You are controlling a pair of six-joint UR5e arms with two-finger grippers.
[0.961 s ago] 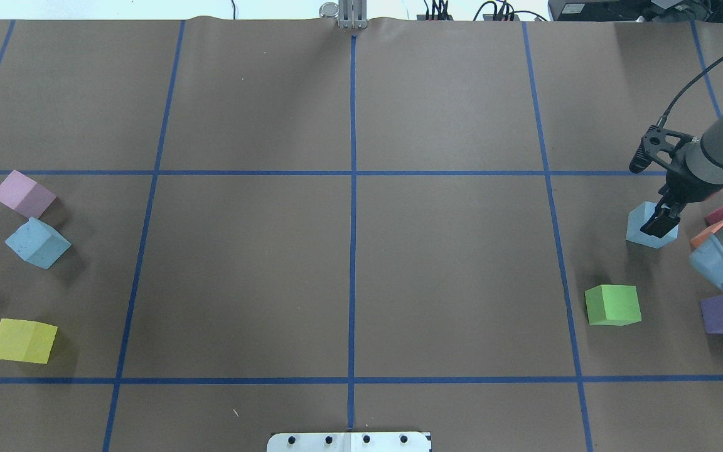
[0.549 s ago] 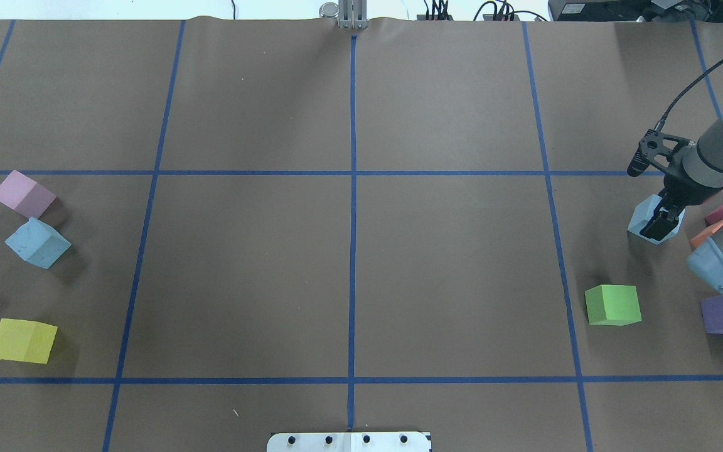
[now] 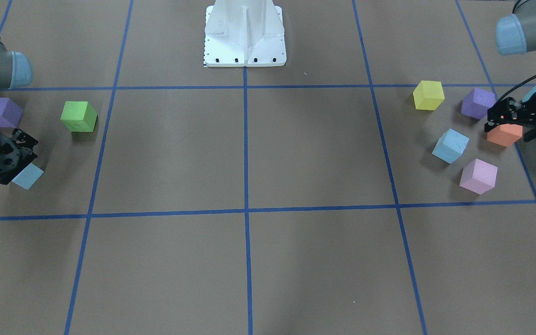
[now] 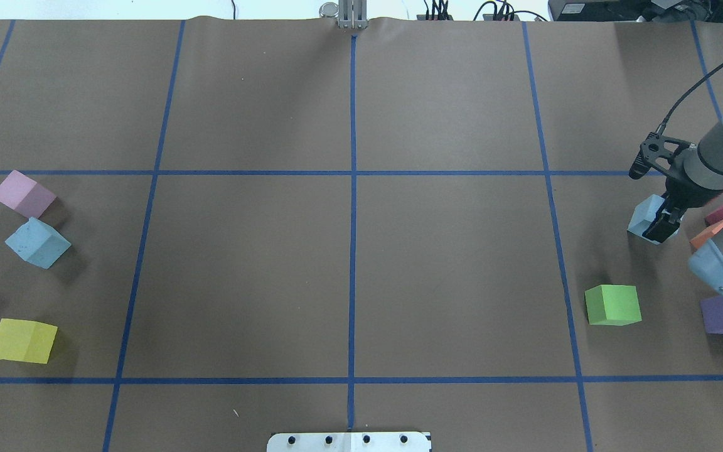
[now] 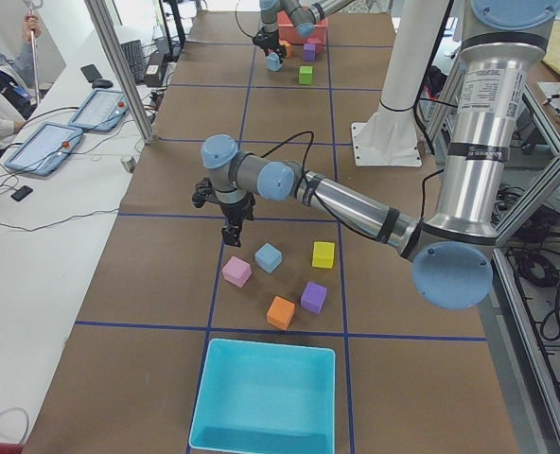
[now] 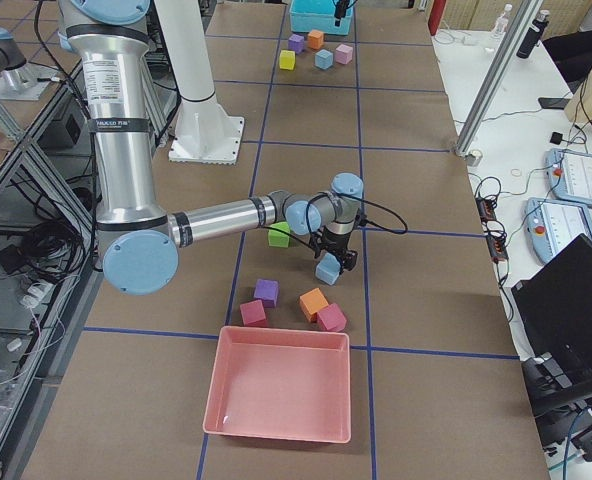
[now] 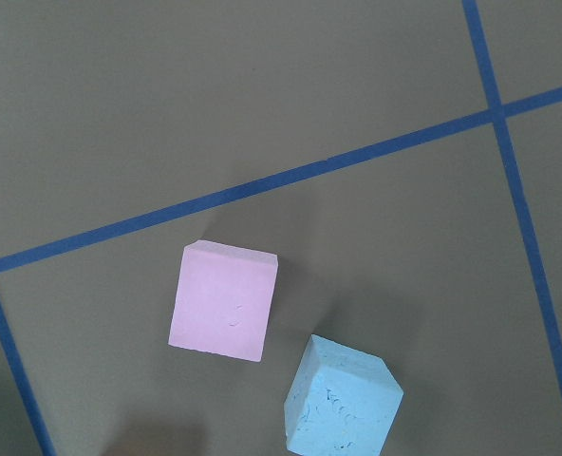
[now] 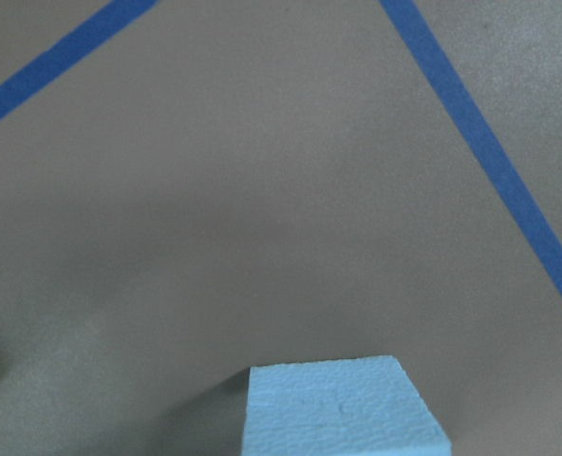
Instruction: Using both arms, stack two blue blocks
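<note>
Still on the worktop, one block sits beneath the open right jaws; foam may twist, misaligning stacking. Left jaws: open and empty.

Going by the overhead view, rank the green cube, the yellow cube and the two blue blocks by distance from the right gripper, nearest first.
1. The blue block, under the right gripper, far right.
2. The green cube, right side, nearer the robot.
3. The other blue block and the yellow cube, far left: too close to call.
</note>
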